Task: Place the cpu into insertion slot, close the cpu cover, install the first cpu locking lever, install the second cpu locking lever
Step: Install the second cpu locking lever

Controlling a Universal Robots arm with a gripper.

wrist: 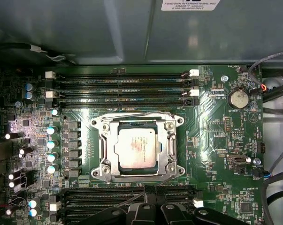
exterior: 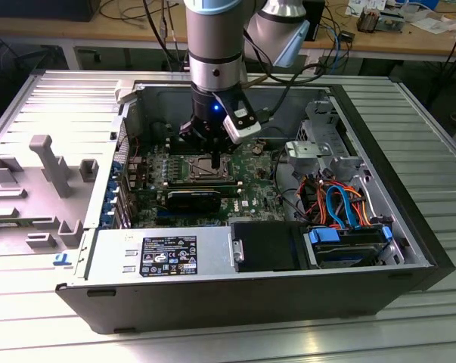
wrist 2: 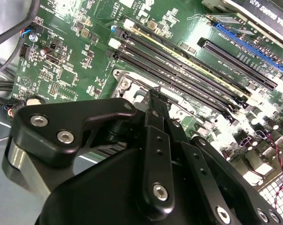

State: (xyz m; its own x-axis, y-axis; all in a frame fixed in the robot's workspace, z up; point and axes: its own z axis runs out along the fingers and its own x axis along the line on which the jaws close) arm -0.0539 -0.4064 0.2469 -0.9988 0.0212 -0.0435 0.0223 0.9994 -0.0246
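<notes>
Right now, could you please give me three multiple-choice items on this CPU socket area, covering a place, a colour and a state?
1. Where is the cpu?
A. Seated in the socket on the motherboard
B. Held between the gripper's fingers
C. Lying on the grey tray outside the case

2. What colour is the motherboard?
A. Blue
B. Green
C. Red

3. How does the cpu cover stand?
A. Swung up on its hinge
B. Taken off and lying on the drive cage
C. Lying flat around the chip

Answers:
1 A: in the first wrist view the cpu lies inside the socket, its metal top showing.
2 B: the motherboard is green in both wrist views.
3 C: the cpu cover frames the chip, flat on the socket.
</notes>
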